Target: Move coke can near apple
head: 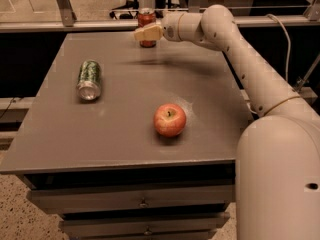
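Observation:
The coke can (pixel 146 19), red with a silver top, stands upright at the far edge of the grey table (pixel 120 129). My gripper (pixel 142 33) reaches in from the right and sits right in front of the can's lower half, covering part of it. The apple (pixel 170 119), red with yellowish patches, rests on the near right part of the table, well away from the can.
A green patterned can (pixel 89 79) lies on its side on the left part of the table. Drawers (pixel 130 204) sit under the tabletop. A rail and a glass barrier (pixel 65 26) run behind the table. My arm (pixel 240 59) spans the right side.

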Robot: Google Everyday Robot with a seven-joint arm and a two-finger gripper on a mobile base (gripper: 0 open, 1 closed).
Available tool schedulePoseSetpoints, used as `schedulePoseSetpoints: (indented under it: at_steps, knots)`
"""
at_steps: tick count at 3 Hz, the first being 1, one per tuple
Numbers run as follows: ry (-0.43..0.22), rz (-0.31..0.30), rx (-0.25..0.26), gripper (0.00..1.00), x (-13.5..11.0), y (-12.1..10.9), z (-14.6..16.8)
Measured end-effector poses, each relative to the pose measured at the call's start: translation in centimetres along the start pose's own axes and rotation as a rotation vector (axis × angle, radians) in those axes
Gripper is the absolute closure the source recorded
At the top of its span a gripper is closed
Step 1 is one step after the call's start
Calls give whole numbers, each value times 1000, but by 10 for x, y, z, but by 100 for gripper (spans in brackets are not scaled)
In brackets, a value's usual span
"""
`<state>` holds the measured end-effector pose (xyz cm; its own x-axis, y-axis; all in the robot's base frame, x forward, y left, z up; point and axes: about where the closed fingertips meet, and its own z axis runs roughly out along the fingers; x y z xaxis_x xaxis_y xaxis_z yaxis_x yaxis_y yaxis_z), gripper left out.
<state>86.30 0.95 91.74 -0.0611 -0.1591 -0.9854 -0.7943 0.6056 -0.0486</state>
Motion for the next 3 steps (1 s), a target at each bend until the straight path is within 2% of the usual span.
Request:
schedulePoseSetpoints:
  at_steps: [1,3]
  knots:
    - [-26,0,5,0,-7,-5,10]
    - [54,-14,66,44,2,-16,22]
